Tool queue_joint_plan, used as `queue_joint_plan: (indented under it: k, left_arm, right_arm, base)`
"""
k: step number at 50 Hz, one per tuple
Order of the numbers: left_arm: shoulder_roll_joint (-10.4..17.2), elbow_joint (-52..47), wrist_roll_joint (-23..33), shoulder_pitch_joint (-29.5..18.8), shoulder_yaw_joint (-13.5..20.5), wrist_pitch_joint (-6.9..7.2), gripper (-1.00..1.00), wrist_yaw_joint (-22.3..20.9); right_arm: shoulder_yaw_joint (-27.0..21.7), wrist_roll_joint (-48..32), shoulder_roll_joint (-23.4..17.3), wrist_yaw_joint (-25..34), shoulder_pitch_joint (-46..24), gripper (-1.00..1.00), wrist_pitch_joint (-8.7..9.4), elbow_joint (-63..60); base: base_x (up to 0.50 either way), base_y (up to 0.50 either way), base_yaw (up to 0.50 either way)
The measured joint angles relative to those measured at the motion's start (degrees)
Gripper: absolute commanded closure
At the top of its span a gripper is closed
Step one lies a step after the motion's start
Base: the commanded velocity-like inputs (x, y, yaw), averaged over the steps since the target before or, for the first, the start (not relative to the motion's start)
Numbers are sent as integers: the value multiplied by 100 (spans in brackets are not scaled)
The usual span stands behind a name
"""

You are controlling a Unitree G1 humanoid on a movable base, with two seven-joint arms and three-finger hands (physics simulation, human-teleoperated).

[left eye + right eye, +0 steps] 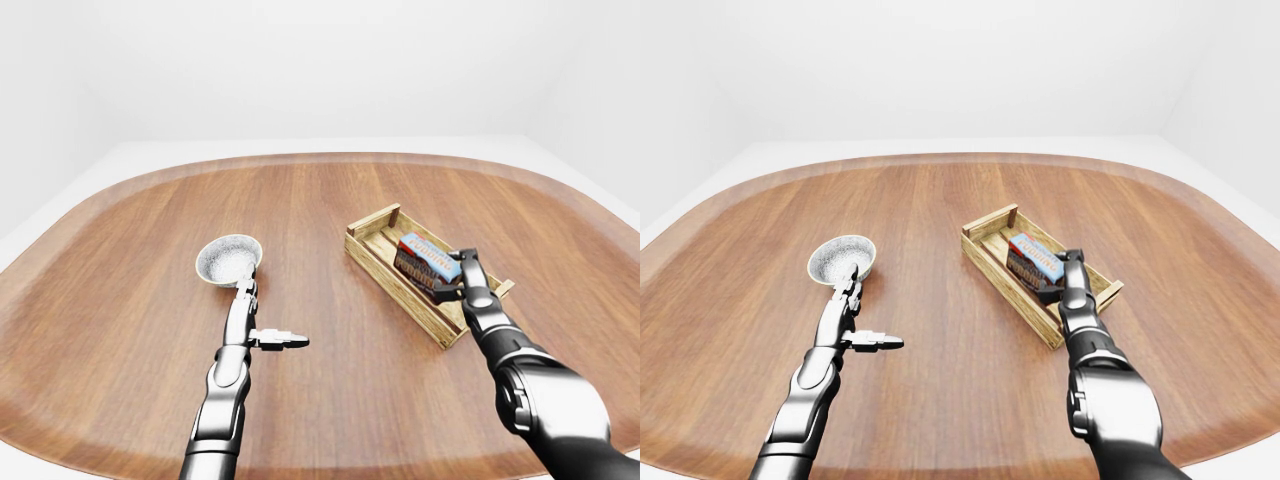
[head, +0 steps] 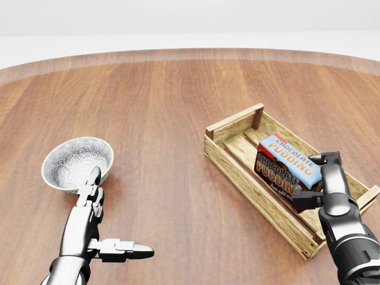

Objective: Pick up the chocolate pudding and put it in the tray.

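A round wooden tabletop (image 2: 178, 107) carries everything. To the right in the head view stands a slatted wooden tray (image 2: 237, 172). Above it is the pudding (image 2: 286, 165), a box with "CHOCOLATE PUDDING" printed twice. The right hand (image 2: 314, 178) grips the box's near end. The left hand (image 2: 98, 225) is open, just below a patterned bowl (image 2: 77, 163).

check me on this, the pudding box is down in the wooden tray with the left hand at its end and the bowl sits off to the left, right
Not quite: it is the right hand at the end of the chocolate pudding, as the head view shows. The left hand hangs open beside the bowl. The box is still held above the tray.
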Motion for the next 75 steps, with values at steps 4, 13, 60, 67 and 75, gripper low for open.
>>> queue_joint_plan:
  k: [4,13,60,67,75]
  left_arm:
    - [0,-1,0,0,0,1,-100,0]
    - [0,-1,0,0,0,1,-100,-1]
    - [0,-2,1,0,0,1,-100,-1]
    - [0,-2,1,1,1,2,-100,-1]
    - [0,-2,0,1,1,2,-100,-1]
  right_arm:
    - [-5,-4,0,-5,26,100,0,5]
    - [-13,-12,3,-13,72,100,0,10]
    - [-70,61,-3,-39,194,-100,0,22]
    - [-90,139,-7,-21,186,-100,0,15]
    - [-92,181,-17,-10,169,-100,0,9]
  base:
    - [0,0,0]
    - [0,0,0]
    - [0,0,0]
    - [0,0,0]
    - [0,0,0]
